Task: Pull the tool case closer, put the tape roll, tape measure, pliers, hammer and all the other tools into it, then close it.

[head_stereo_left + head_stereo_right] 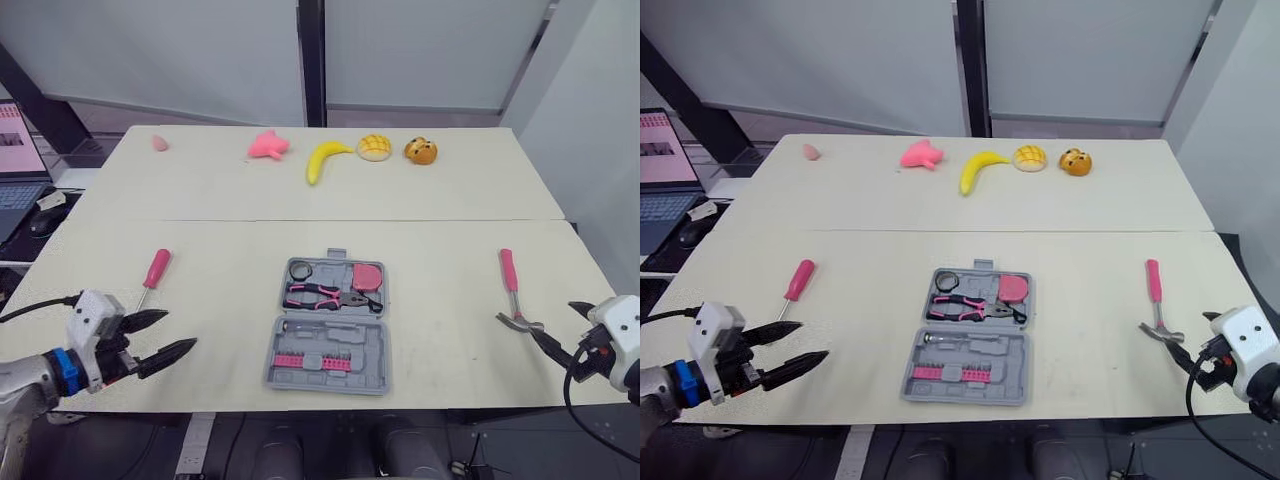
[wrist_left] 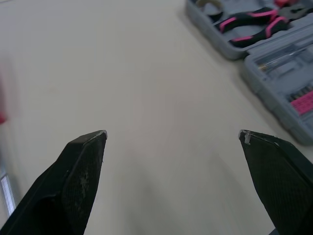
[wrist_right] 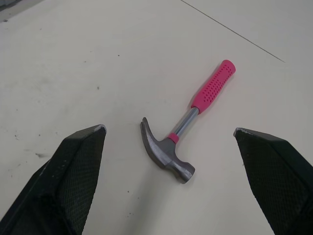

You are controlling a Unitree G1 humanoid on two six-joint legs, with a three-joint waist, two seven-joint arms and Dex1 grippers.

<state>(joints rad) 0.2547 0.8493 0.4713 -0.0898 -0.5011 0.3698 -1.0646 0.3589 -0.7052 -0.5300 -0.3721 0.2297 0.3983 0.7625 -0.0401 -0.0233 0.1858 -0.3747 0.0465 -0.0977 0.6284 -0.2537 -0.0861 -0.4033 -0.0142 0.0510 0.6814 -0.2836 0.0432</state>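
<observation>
Just ahead of the right gripper (image 3: pixel 168 128), spread wide and empty, the hammer (image 3: pixel 188 120) is laid. Its head is turned nearest.

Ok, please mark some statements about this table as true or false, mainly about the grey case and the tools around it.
1. The grey plastic tool case lies open on the table. True.
2. The pink-handled steel hammer is inside the case. False: it lies on the table, in front of the open right gripper.
3. The black-and-pink pliers lie in the case. True.
4. The left gripper grips the pink-handled screwdriver. False: it is open and empty; the screwdriver lies on the table beside it.
</observation>
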